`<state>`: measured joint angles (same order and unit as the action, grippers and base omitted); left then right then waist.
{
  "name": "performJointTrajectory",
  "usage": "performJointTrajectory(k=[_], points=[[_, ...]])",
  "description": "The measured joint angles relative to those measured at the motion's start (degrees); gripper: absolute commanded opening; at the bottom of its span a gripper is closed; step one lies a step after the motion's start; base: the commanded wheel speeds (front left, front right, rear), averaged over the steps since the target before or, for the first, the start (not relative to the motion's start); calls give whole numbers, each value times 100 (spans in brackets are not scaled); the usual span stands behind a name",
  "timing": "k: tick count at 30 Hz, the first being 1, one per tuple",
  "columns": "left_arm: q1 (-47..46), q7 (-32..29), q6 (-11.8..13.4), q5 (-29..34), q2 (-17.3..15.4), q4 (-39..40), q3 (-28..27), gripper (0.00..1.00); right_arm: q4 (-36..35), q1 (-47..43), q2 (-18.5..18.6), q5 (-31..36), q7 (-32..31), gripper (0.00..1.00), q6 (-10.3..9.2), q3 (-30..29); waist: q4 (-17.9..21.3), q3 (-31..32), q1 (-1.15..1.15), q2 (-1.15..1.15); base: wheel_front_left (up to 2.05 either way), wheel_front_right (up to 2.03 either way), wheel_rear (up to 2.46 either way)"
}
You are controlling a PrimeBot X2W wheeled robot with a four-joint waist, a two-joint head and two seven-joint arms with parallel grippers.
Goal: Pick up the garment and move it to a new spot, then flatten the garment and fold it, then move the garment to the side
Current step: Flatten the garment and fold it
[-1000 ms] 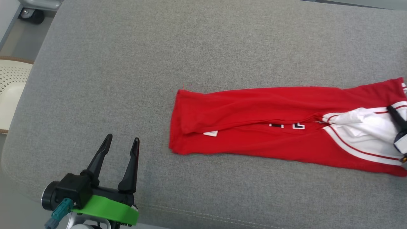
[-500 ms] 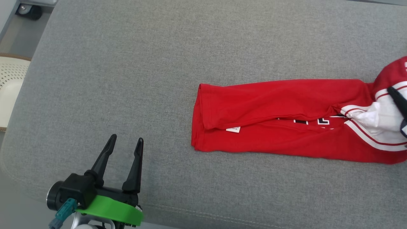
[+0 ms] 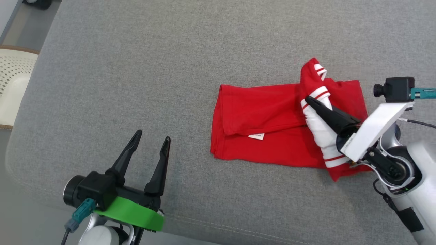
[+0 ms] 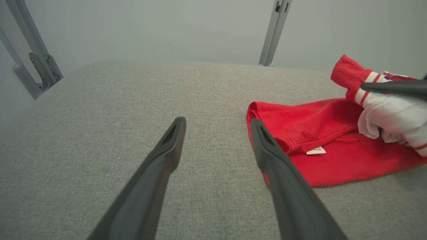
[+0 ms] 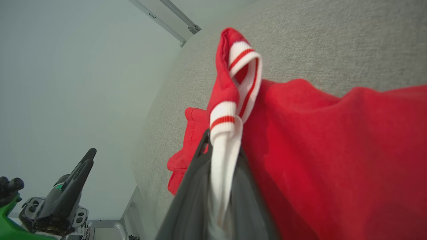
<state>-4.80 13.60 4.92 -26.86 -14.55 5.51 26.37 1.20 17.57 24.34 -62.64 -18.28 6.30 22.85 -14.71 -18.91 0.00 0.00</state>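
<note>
A red garment (image 3: 259, 129) with white, red-striped trim lies on the grey cushion, its right half lifted and folded back over the left. My right gripper (image 3: 308, 101) is shut on the white striped part (image 5: 223, 140) and holds it above the red cloth (image 5: 333, 150). A small white label (image 3: 256, 136) shows at the fold. My left gripper (image 3: 151, 139) stands open over bare cushion to the left of the garment (image 4: 300, 126), nothing between its fingers (image 4: 166, 146).
The grey cushion (image 3: 136, 75) stretches wide to the left and behind the garment. Its front edge with a seam (image 3: 238, 231) runs close by my left gripper. A cream perforated basket (image 3: 13, 85) stands beyond the left edge. Metal frame bars (image 4: 273, 30) rise behind.
My right gripper has carried the white-trimmed end leftward over the red cloth, so the long garment now lies doubled. The camera shifted a little. The left gripper stays open.
</note>
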Motion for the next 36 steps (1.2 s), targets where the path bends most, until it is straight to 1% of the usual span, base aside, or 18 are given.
performJointTrajectory(k=[3, 4, 6, 10, 14, 18, 20, 26, 28, 29, 30, 31, 32, 33, 36], points=[[-113, -2, -53, 9, 70, -54, 46, 100, -25, 90, -244, 208, 18, 0, -232, 137, -65, -43, 0, 0, 0, 0, 0], [-126, -2, -65, 19, 73, -82, 56, 100, -25, 111, -321, 304, 51, 0, -259, 200, -89, -57, 0, 0, 0, 0, 0], [-133, -2, -90, 19, 77, -137, 80, 100, -5, 119, -513, 361, 147, 0, -400, 235, -138, -76, 0, 0, 0, 0, 0], [-134, -2, -90, 19, 81, -180, 45, 100, 52, 212, -842, 520, 211, 0, -538, 481, -207, -96, 0, 0, 0, 0, 0], [-136, -2, -89, 19, 85, -255, 27, 100, 183, 290, -1056, 695, 265, 0, -624, 689, -217, -102, 0, 0, 0, 0, 0], [-143, -1, -90, 19, 111, -288, 31, 100, 370, 378, -1252, 806, 394, 0, -702, 754, -219, -99, 0, 0, 0, 0, 0], [-151, -1, -90, 19, 127, -291, 41, 100, 465, 456, -1339, 864, 468, 0, -786, 761, -219, -101, 0, 0, 0, 0, 0], [-197, -1, -113, 19, 149, -325, 113, 100, 702, 630, -1543, 987, 625, 0, -887, 798, -237, -114, 0, 0, 0, 0, 0], [-209, -1, -114, 19, 153, -334, 119, 100, 771, 678, -1590, 1001, 693, 0, -893, 793, -247, -117, 0, 0, 0, 0, 0], [-215, -1, -114, 19, 155, -342, 119, 100, 810, 691, -1603, 1026, 716, 3, -893, 795, -251, -119, 0, 0, 0, 0, 0], [-219, 0, -114, 19, 158, -350, 119, 100, 851, 693, -1617, 1029, 717, 27, -893, 800, -256, -119, 0, 0, 0, 0, 0], [-220, 0, -114, 19, 163, -359, 119, 100, 891, 693, -1631, 1034, 722, 44, -894, 815, -260, -119, 0, 0, 0, 0, 0], [-220, 0, -113, 19, 166, -369, 119, 100, 925, 697, -1637, 1067, 722, 98, -893, 856, -262, -118, 0, 0, 0, 0, 0], [-220, 1, -113, 19, 167, -381, 116, 100, 956, 701, -1648, 1101, 724, 100, -893, 894, -264, -116, 0, 0, 0, 0, 0], [-220, 5, -113, 19, 170, -448, 82, 100, 1039, 769, -1724, 1128, 780, 100, -873, 966, -252, -103, 0, 0, 0, 0, 0]])
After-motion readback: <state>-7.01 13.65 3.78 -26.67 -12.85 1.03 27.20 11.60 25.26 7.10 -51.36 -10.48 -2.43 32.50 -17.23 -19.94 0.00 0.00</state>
